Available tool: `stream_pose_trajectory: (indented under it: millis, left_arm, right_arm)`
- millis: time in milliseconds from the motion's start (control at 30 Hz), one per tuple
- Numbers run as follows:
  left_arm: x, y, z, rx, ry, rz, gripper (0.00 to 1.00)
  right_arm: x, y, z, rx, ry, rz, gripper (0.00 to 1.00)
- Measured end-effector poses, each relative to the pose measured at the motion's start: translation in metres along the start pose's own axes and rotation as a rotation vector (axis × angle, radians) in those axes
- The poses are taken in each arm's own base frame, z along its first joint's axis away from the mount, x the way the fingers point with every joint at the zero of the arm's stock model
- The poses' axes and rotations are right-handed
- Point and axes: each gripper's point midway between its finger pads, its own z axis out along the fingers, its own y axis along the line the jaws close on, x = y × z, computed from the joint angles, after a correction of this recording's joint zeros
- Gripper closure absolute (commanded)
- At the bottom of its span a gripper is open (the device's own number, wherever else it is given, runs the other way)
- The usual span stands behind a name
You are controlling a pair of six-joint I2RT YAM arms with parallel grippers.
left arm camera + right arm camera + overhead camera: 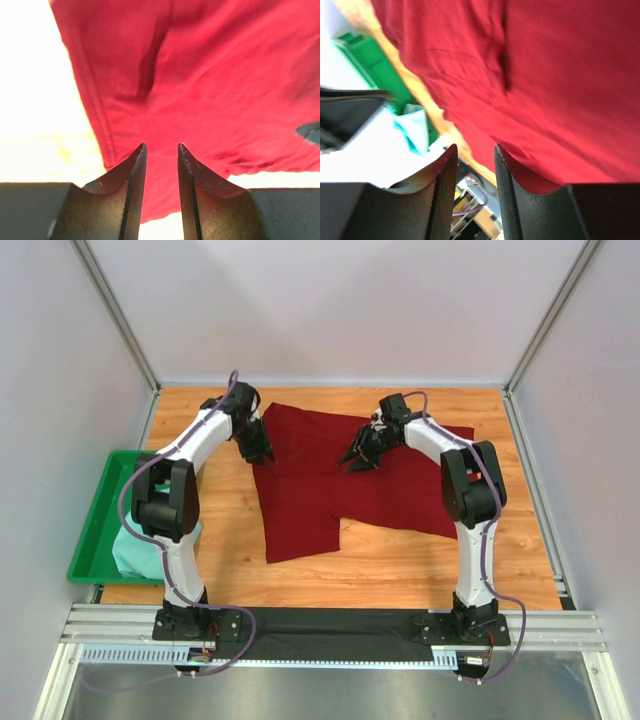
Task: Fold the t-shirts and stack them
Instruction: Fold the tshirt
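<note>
We see the wooden table (400, 560) with the dark red t-shirt (330, 490) lying rumpled across its middle. The green tray (95, 530) sits at the table's left edge, with the pale mint t-shirt (135, 552) bunched at its near corner. Our left gripper (264, 456) hovers at the red shirt's left edge and our right gripper (356, 464) over its upper middle. Both have their jaws slightly parted and hold nothing.
</note>
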Motion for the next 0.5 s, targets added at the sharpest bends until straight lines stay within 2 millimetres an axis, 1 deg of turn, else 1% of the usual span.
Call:
stream_pose_trajectory:
  millis: [67,133,200,267,333,367,400,433,500]
  left_arm:
    - [-0.017,-0.006,-0.015,0.005,-0.080,0.035,0.62]
    - [-0.047,-0.021,-0.026,0.040,-0.189,0.083,0.62]
    - [-0.084,-0.040,-0.032,0.081,-0.293,0.128,0.62]
    - [-0.126,-0.063,-0.031,0.123,-0.386,0.165,0.63]
    - [-0.160,-0.081,-0.020,0.166,-0.466,0.192,0.63]
    - [-0.171,-0.083,-0.008,0.170,-0.484,0.196,0.63]
    - [-0.178,-0.082,0.006,0.165,-0.494,0.195,0.63]
    - [-0.181,-0.077,0.022,0.153,-0.491,0.189,0.63]
    - [-0.178,-0.063,0.053,0.124,-0.456,0.169,0.63]
  right_arm:
    - [0.001,-0.004,-0.012,0.040,-0.023,-0.021,0.62]
    - [-0.004,-0.007,-0.028,0.087,-0.070,-0.047,0.62]
    - [-0.014,-0.012,-0.046,0.143,-0.134,-0.071,0.60]
    - [-0.034,-0.021,-0.068,0.221,-0.235,-0.100,0.58]
    - [-0.057,-0.035,-0.089,0.302,-0.346,-0.122,0.56]
    - [-0.067,-0.042,-0.099,0.340,-0.390,-0.127,0.55]
    - [-0.077,-0.052,-0.109,0.385,-0.434,-0.129,0.54]
    - [-0.087,-0.062,-0.118,0.431,-0.476,-0.130,0.54]
    - [-0.104,-0.082,-0.134,0.515,-0.536,-0.126,0.53]
